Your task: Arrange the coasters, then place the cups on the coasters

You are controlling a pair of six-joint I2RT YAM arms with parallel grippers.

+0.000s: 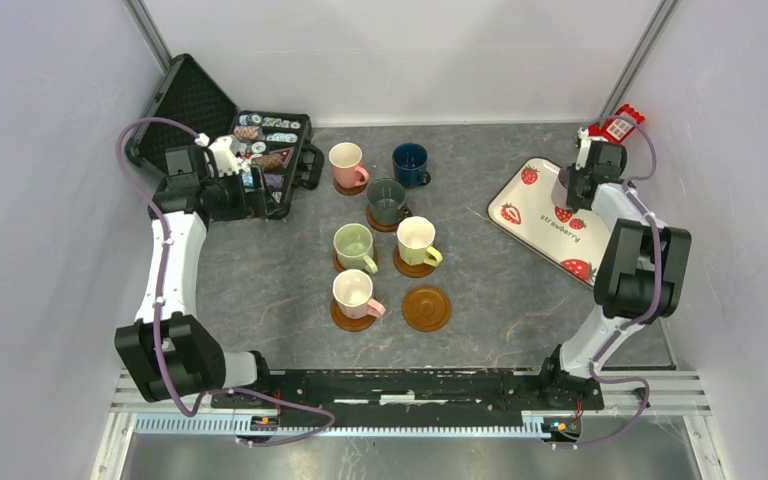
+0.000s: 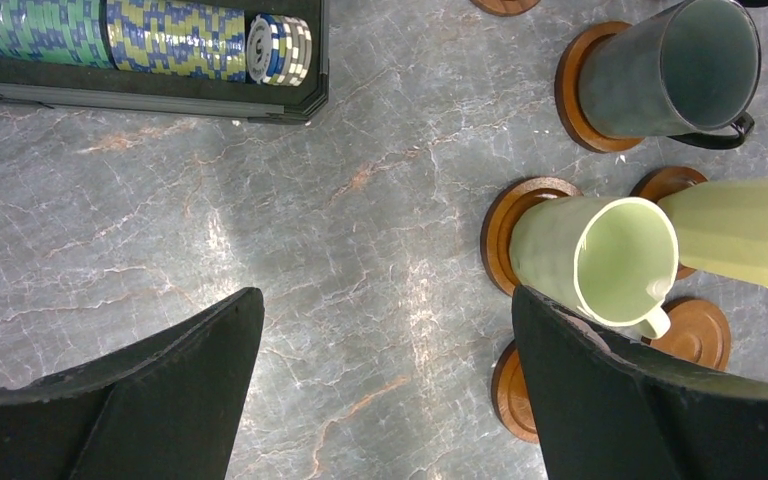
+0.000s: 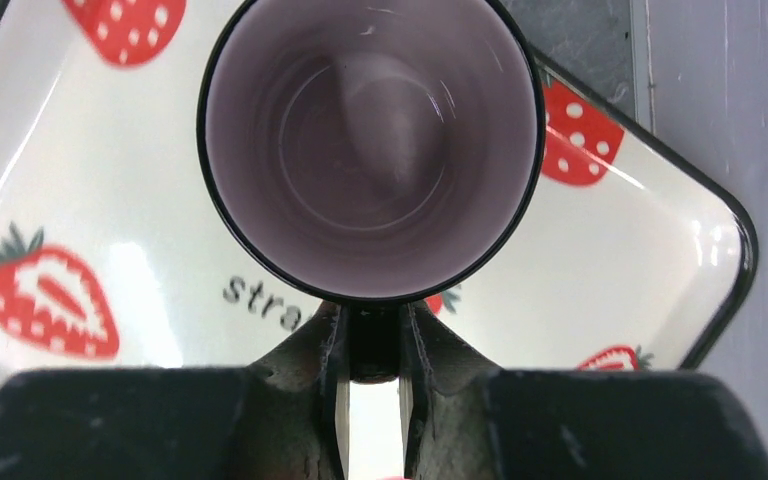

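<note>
The right gripper (image 3: 372,400) pinches the mug (image 3: 370,150) on the tray (image 3: 90,150) by its six-o'clock handle (image 3: 372,345), likely the safest hold on slick, breakable ceramic; the left gripper (image 2: 385,300) hangs spread.

Top external view: high behind the arm bases (image 1: 250,370), looked down on the whole grey marbled tabletop (image 1: 260,290).
Left wrist view: low, faced downward; shared the light green ceramic mug (image 2: 600,262) with the top view.
Right wrist view: very near, looked straight into the mauve-grey ceramic mug (image 3: 370,150) above the white strawberry-print tray (image 3: 80,180), which the top view shared.
</note>
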